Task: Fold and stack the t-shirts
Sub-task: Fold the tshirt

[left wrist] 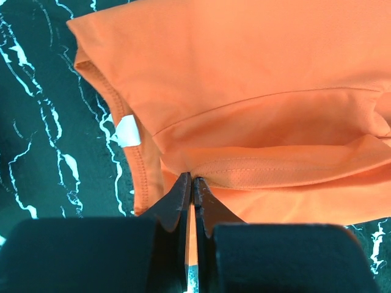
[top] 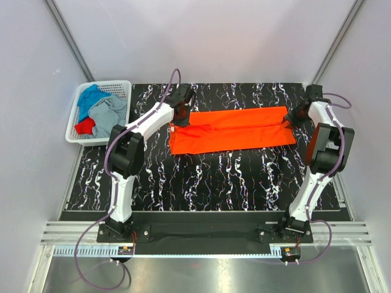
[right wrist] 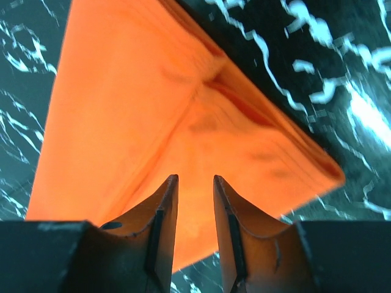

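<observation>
Lying on desk (top: 232,177): orange shirt (top: 232,129), folded into a long strip
Left fingers (left wrist: 176,204): clenched, seemingly pinching its hem near the white label (left wrist: 128,131)
Right fingers (right wrist: 164,204): spread, over its other end

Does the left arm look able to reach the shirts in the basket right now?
Probably, once free: the basket sits open-topped near the left gripper with nothing between, but that gripper looks shut on the orange t-shirt.
</observation>
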